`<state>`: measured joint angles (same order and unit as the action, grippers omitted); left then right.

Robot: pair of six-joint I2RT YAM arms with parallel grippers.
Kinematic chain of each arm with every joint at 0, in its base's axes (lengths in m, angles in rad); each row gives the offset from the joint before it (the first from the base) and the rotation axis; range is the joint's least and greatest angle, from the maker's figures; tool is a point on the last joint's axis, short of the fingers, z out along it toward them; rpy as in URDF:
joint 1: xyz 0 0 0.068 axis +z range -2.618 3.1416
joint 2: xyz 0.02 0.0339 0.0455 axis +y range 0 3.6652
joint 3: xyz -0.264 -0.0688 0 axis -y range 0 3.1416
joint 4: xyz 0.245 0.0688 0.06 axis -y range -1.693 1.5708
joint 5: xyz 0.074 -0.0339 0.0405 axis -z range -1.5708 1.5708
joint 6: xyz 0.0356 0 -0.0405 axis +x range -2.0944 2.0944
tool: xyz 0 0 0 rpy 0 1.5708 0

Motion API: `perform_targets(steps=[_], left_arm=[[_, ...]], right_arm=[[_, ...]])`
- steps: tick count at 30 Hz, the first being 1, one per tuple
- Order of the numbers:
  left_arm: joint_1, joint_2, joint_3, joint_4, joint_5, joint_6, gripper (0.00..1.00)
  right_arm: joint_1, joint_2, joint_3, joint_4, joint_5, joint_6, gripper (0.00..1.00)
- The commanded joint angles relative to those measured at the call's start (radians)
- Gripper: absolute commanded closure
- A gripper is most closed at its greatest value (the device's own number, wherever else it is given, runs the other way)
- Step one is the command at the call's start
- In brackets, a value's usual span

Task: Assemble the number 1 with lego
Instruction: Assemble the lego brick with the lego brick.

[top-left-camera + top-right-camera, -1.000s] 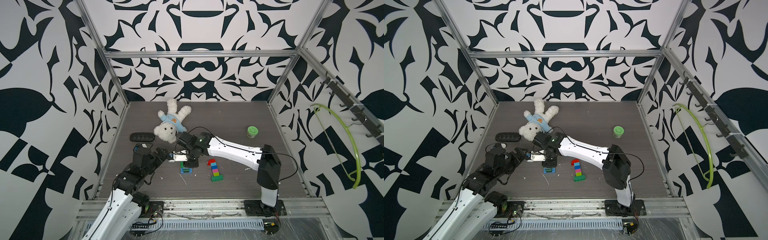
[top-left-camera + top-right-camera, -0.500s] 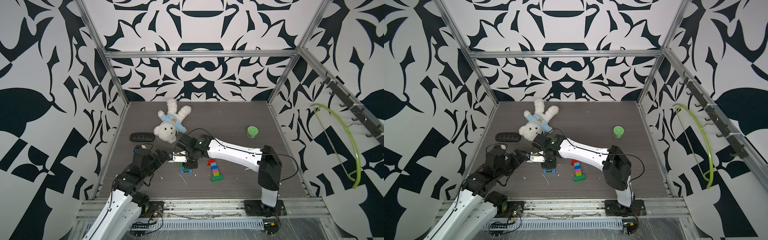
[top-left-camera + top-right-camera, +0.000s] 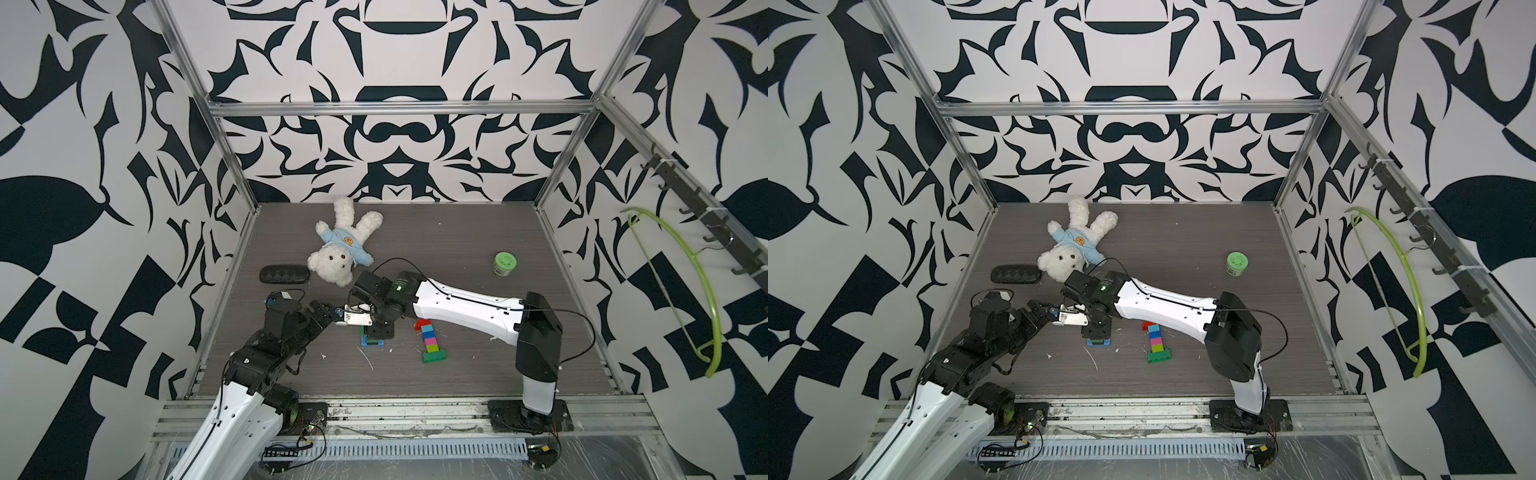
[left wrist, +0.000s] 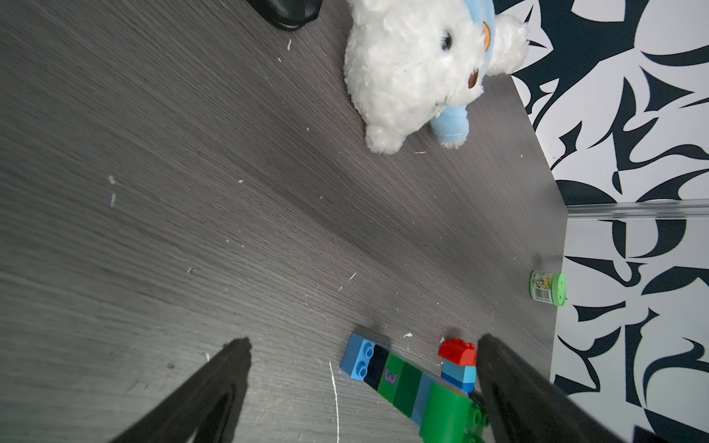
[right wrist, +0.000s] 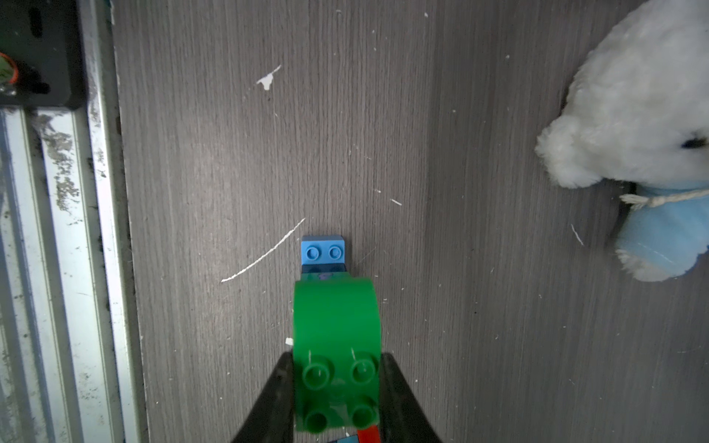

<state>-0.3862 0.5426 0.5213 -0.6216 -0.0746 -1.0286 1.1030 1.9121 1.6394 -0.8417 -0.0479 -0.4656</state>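
Two lego builds on the table [image 3: 457,249]. One column [image 3: 430,338], red, light blue, blue, pink, lime on a green foot, lies near the middle. Near it is a second strip [image 4: 395,379] of blue, black and greens; whether it is lifted, cannot tell. Right fingers [image 5: 276,399] pinch the green round-ended brick [image 5: 337,318] at that strip's end, across its smooth flanks. Left fingers [image 4: 215,391] are spread wide, empty, close by. Judged: light, rigid, slick plastic. Joints may pop if levered, so hold across flat sides near a seam
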Motion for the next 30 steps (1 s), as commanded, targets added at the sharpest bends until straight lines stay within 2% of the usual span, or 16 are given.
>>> perform_targets(steps=[1,4,7,11,13,16,17,19,20,22,25,30], left_arm=[[-0.002,0.0,0.001,0.002,0.022,0.018,0.02],[-0.002,0.002,0.003,0.008,0.04,0.032,0.01],[-0.002,0.003,0.001,0.015,0.076,0.052,0.0],[-0.002,0.006,-0.009,0.026,0.168,0.078,0.0],[-0.003,0.01,-0.015,0.029,0.227,0.102,0.0],[-0.002,0.018,-0.012,0.054,0.34,0.151,0.0],[-0.002,0.019,-0.003,0.051,0.356,0.17,0.0],[-0.002,0.032,0.005,0.061,0.408,0.201,0.02],[-0.002,0.046,0.007,0.065,0.439,0.213,0.03],[-0.002,0.088,0.015,0.068,0.49,0.238,0.06],[-0.003,0.173,0.027,0.072,0.572,0.275,0.13],[-0.003,0.261,0.031,0.1,0.643,0.29,0.2]], right_arm=[[-0.001,0.056,-0.018,-0.033,-0.007,0.08,0.58],[-0.008,-0.005,0.018,0.035,-0.036,0.157,0.44],[-0.018,-0.088,-0.022,0.135,-0.048,0.255,0.35],[-0.02,-0.218,-0.158,0.276,-0.058,0.473,0.34],[-0.02,-0.279,-0.242,0.348,-0.022,0.671,0.34],[-0.019,-0.35,-0.324,0.344,0.104,1.073,0.37],[-0.019,-0.355,-0.322,0.294,0.129,1.229,0.43],[-0.023,-0.34,-0.295,0.181,0.125,1.422,0.58],[-0.024,-0.328,-0.288,0.178,0.09,1.447,0.65],[-0.017,-0.317,-0.282,0.192,0.072,1.473,0.7],[-0.018,-0.294,-0.275,0.217,0.025,1.478,0.68],[-0.018,-0.236,-0.227,0.215,-0.037,1.446,0.62]])
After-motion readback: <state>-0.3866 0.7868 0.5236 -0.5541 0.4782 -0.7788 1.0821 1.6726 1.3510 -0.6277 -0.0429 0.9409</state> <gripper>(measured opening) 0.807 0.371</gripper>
